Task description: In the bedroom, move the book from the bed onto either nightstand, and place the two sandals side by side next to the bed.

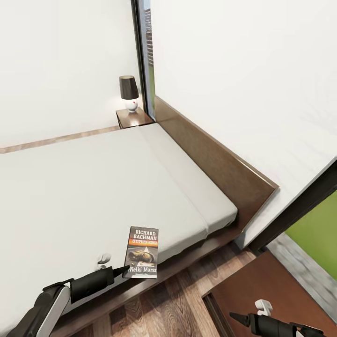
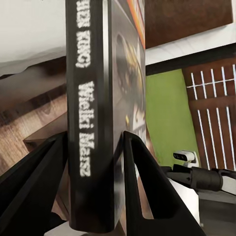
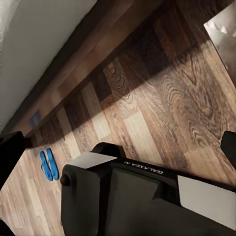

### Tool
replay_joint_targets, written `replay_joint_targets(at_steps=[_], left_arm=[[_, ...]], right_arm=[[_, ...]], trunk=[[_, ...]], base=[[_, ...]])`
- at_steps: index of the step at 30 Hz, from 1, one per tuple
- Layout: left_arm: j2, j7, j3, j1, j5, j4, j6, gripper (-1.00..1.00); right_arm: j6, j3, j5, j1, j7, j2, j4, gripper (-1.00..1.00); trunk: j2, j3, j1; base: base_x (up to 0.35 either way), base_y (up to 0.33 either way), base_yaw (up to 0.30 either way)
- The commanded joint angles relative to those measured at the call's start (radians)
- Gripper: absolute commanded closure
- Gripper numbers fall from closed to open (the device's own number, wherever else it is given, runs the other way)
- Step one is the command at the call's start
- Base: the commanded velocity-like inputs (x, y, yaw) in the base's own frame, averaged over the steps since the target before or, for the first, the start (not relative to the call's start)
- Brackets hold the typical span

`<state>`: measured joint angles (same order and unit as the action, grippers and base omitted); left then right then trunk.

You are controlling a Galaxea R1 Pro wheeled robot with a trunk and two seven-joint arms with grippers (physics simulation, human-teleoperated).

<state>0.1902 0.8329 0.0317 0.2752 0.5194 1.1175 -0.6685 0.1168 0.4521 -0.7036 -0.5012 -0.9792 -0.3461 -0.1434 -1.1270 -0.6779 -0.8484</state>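
Clamping the book by its lower edge, the left gripper holds it upright above the bed's near edge. Right gripper, jaw state unclear, hovers over the near nightstand. Beyond, both sandals lie paired beside the bed.

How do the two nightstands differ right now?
The far nightstand stands beyond the bed, against the wall, and carries a lamp; the near nightstand sits at the headboard's closer end, beside the right gripper, and no lamp shows on its visible top. Both are dark brown wood.
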Motion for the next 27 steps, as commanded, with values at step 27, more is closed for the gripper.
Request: replay_joint_targets(at_steps=[27], left_arm=[[0.0, 0.002, 0.001, 0.001, 0.005, -0.001, -0.006, 1.0]], right_arm=[[0.011, 0.005, -0.011, 0.0, -0.004, -0.001, -0.001, -1.0]], trunk=[[-0.001, -0.001, 0.0]], base=[[0.0, 0.0, 0.215]])
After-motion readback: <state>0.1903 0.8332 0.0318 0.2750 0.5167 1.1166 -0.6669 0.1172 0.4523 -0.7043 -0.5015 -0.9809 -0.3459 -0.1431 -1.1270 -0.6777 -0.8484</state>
